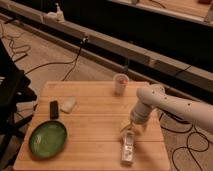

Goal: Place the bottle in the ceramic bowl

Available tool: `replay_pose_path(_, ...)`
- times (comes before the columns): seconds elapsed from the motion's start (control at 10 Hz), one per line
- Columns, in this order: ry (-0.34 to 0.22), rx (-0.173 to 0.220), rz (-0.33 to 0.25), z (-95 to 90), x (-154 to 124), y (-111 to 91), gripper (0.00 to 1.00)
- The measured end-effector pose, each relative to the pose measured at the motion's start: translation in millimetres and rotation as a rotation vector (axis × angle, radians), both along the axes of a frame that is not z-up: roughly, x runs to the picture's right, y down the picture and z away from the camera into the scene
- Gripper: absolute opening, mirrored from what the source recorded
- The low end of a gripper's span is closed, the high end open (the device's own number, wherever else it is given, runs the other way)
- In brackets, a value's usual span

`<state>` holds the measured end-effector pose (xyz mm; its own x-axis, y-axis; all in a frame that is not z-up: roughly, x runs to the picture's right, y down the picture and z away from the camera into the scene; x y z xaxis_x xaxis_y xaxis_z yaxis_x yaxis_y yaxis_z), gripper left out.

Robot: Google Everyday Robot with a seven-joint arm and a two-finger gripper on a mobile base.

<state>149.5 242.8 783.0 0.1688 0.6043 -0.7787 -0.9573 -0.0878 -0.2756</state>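
Gripper (131,128) is seen low over the wooden table (90,117), well right of the bowl (47,139) — glossy, green, round; the jaws are open. Also right of the bowl, the slim clear bottle (128,149) is laid flat — label unreadable.

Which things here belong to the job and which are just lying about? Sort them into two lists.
Job: bottle, lying near the front edge of the table; green bowl, front left; gripper, at the bottle's far end.
Lying about: paper cup; black block; pale block.
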Motion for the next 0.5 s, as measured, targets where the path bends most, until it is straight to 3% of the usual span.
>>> replay_pose_path(0.2,-0.017,-0.028,-0.027,1.4,-12.1,15.3,0.77)
replay_pose_path(0.3,-0.006,-0.029,-0.058,1.3,-14.4,21.6,0.69)
replay_pose_path(0.5,0.034,0.009,-0.121,0.3,-16.7,22.4,0.49)
